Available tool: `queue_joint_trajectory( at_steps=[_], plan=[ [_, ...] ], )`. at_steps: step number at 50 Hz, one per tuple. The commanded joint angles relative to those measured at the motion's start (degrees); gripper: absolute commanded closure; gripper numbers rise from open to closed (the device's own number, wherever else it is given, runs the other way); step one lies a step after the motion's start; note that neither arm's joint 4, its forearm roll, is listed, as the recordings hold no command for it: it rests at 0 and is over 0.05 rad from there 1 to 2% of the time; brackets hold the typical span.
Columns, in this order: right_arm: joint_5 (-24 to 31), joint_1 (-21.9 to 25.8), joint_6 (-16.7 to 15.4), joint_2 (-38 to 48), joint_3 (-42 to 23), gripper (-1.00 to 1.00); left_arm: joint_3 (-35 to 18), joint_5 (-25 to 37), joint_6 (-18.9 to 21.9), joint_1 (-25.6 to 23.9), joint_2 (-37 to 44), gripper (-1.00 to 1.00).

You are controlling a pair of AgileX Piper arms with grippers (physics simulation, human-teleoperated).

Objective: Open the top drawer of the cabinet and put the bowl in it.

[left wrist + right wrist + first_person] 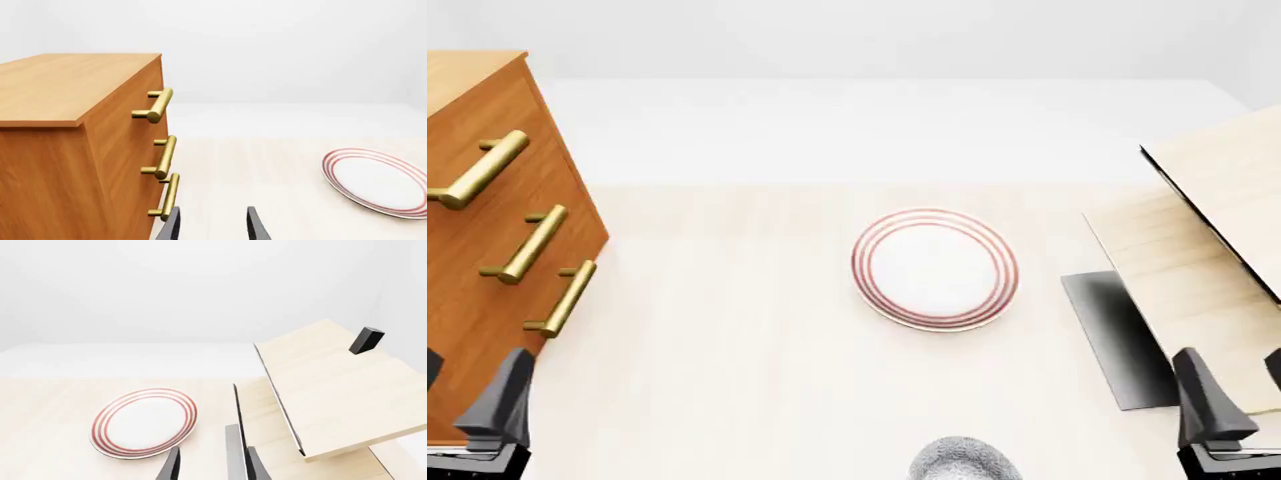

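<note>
- On my front camera the cabinet (pixel 487 230) stands at the left edge of the tabletop (pixel 734 380), its three drawer fronts facing right toward the middle.
- The top drawer (pixel 527 150) is shut flush with the two below it; its brass handle (pixel 481 170) is untouched.
- The bowl (pixel 965 460) sits at the near edge of the tabletop, a little right of centre, only its speckled rim showing at the bottom of the front view.
- A white plate with red rings (pixel 936 268) lies flat in the middle, well apart from the bowl and the cabinet.
- My left hand (pixel 212 226) hangs low near the cabinet's front corner, beside the lowest handle (pixel 167 197); its fingers are spread with a clear gap and nothing between them.
- My right hand (pixel 212 467) is at the near right, fingers likewise parted and holding nothing, pointed toward the plate and the pale boards (pixel 333 390).
- Those light-wood boards lean at the right side, with a dark flat panel (pixel 1118 340) on the tabletop beside them.
</note>
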Motion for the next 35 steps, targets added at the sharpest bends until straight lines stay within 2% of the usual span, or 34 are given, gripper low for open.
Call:
queue_joint_trajectory(
  at_steps=[1,11,13,17,19,20,24,26,29,33,35],
  plan=[
    [0.0,0.0,0.0,0.3,-0.1,-1.0,-0.2,0.0,0.0,0.0,0.2,-1.0],
    [-0.1,0.1,-0.1,0.3,-0.1,-1.0,-0.2,0.0,0.0,0.0,0.2,-1.0],
    [-0.1,0.1,-0.1,0.4,-0.1,-1.0,-0.5,-0.1,2.8,-1.8,-0.1,-1.0],
    [-0.1,0.1,-0.1,0.3,-0.1,-1.0,-0.7,0.0,2.3,1.3,-0.1,-1.0],
    [-0.1,0.1,0.0,0.4,-0.1,-1.0,-1.1,1.1,5.8,-0.6,0.1,-1.0],
    [-0.1,0.1,-0.1,0.3,-0.1,-1.0,-1.2,0.9,6.0,-0.2,0.0,-1.0],
    [-0.1,0.0,-0.1,0.4,-0.1,-1.0,-2.9,-0.3,11.2,0.0,3.4,-1.0],
    [-0.1,0.0,0.0,0.4,-0.1,-1.0,-3.8,-2.3,15.5,0.8,7.1,-1.0],
    [-0.1,0.1,0.0,0.4,-0.1,-1.0,-5.8,-6.4,19.4,0.5,14.7,-1.0],
    [-0.1,0.1,-0.1,0.4,-0.1,-1.0,-7.8,-12.2,28.5,0.4,24.8,-1.0],
    [-0.1,0.1,0.0,0.4,-0.1,-1.0,-8.3,-13.7,31.8,0.3,27.7,-1.0]
  ],
)
